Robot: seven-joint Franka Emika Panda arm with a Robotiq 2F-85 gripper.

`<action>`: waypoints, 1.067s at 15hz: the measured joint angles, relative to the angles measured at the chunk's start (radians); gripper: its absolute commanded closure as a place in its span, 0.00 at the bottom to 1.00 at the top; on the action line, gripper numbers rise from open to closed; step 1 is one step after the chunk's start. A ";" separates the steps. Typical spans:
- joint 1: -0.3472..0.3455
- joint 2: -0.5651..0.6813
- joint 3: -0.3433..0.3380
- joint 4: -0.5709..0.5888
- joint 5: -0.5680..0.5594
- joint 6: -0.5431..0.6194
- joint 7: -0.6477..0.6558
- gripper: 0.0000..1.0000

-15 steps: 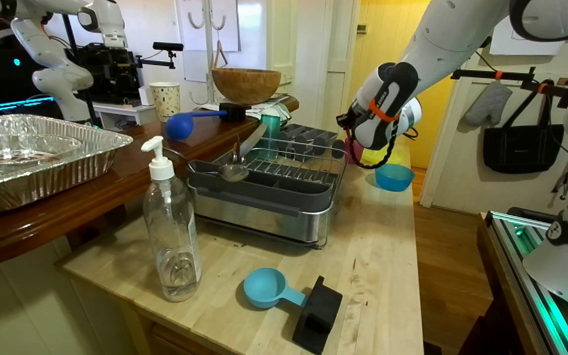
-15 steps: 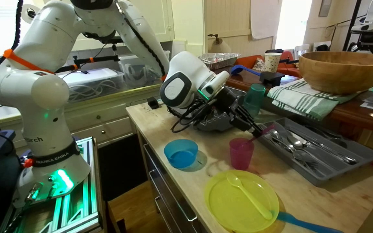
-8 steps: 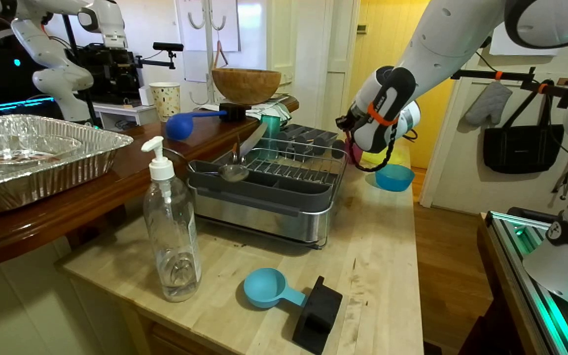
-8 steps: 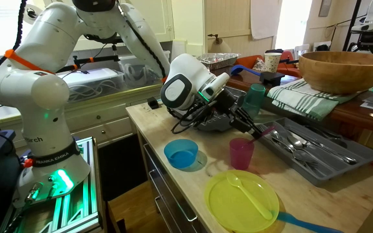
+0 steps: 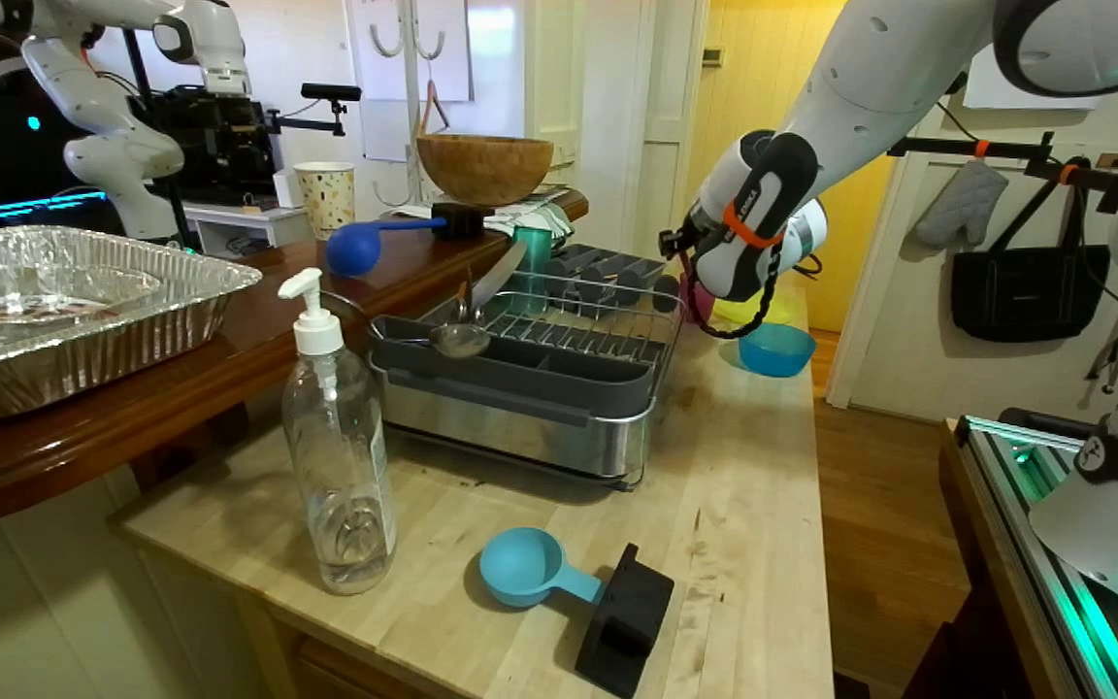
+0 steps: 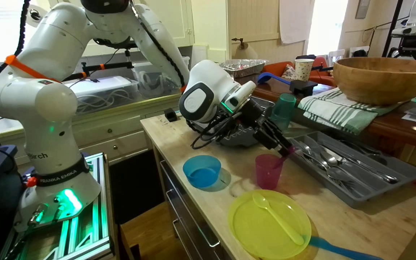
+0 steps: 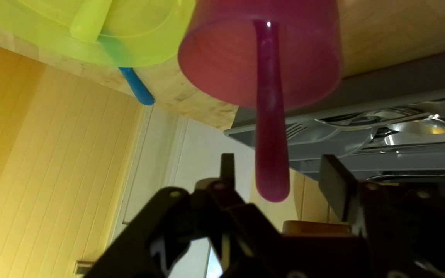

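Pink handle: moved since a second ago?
Yes. In an exterior view, the pink handle has shifted down toward the cup, its tip away from the cutlery in the gray tray.

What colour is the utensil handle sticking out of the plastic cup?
The utensil handle is magenta, as is the plastic cup; it shows best in the wrist view.

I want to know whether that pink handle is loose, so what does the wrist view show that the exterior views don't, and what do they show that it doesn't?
Wrist view only: the gripper stands open, with a visible gap on each side of the pink handle.

Exterior only: the blue bowl and the green cup, in both exterior views, and, in an exterior view, the clear pump bottle.

Shared: the pink handle itself, the pink cup, the yellow plate and the grey cutlery tray.
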 measured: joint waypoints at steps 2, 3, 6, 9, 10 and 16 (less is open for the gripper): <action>0.001 0.000 0.000 0.000 0.000 0.000 -0.001 0.00; 0.001 0.000 0.000 0.000 0.000 0.000 -0.002 0.00; 0.008 -0.005 -0.003 0.000 0.001 0.001 -0.004 0.00; 0.017 -0.030 -0.018 0.000 0.000 0.001 -0.017 0.00; 0.020 -0.043 -0.025 0.000 0.000 0.001 -0.024 0.00; 0.038 -0.127 -0.081 0.000 -0.010 -0.014 -0.076 0.00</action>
